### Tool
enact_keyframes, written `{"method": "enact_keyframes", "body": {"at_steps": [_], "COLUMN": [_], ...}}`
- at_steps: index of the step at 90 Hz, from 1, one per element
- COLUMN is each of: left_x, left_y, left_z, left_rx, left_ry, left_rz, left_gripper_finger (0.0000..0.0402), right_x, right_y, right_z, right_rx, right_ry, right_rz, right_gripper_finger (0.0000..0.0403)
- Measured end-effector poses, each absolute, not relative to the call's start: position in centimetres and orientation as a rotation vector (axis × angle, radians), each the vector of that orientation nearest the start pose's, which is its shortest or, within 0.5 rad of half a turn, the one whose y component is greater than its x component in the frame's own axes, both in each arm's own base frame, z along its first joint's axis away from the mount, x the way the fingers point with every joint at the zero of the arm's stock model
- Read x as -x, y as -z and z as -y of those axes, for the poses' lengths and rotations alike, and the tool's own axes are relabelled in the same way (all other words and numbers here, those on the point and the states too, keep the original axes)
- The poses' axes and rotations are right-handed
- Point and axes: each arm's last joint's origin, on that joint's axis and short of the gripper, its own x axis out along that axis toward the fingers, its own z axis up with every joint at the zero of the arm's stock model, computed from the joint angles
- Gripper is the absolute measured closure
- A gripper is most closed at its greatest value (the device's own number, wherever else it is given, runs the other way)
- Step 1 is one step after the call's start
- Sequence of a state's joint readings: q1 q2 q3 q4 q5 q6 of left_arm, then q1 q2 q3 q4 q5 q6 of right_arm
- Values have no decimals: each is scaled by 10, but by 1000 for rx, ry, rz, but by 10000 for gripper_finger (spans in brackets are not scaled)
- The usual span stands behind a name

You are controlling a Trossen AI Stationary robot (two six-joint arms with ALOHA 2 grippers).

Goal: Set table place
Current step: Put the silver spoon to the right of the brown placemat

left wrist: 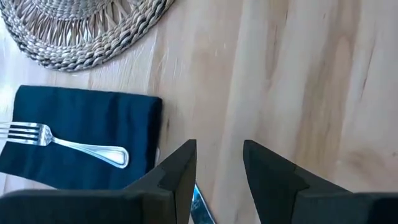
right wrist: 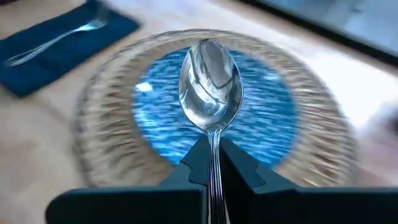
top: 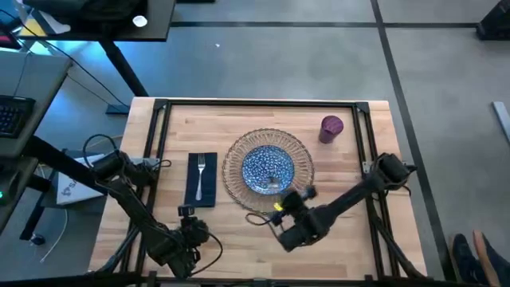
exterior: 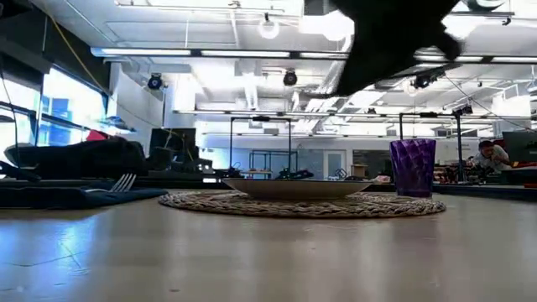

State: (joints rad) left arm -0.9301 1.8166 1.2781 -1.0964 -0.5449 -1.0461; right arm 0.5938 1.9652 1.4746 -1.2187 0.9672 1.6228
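1. Clearly, the right pincer was clamped on the spoon by its handle, bowl forward, above the blue plate; my judgement was it should carry it past the placemat and lay it flat on bare desk beside the mat
2. The left pincer waited with fingers apart near the napkin
3. Counted: one plate, one placemat, one napkin, one fork lying on it, one spoon, one purple cup near the far right corner

High cam overhead; low cam table-level; both share placemat.
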Motion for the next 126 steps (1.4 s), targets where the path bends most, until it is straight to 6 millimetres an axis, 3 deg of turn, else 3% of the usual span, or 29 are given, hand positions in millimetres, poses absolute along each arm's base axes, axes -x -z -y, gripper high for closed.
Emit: {"method": "enact_keyframes", "body": {"at_steps": [15, 24, 38, 59, 76, 105, 126], "left_x": [-203, -204, -206, -205, -206, -206, -205], "left_y": [-193, -193, -193, -193, -194, -193, -193], "left_z": [248, 251, 252, 253, 253, 254, 255], "left_rx": [-188, -175, -158, -155, -157, -131, -131], "left_ry": [-328, -320, -314, -310, -312, -312, -310], "left_rz": [-1124, -1094, -1068, -1072, -1065, -1060, -1053], "left_gripper_finger": [287, 287, 287, 287, 287, 287, 287], "right_x": [-277, -267, -249, -220, -196, -146, -147], "right_y": [-207, -201, -173, -132, -130, -127, -120], "right_z": [-174, -173, -161, -133, -107, -74, -72], "right_rx": [-243, -278, -360, -515, -489, -586, -574], "right_ry": [1210, 1244, 1283, 1238, 1299, 1380, 1411], "right_rz": [-620, -644, -703, -645, -680, -814, -815], "right_gripper_finger": [403, 403, 403, 403, 403, 403, 403]}}
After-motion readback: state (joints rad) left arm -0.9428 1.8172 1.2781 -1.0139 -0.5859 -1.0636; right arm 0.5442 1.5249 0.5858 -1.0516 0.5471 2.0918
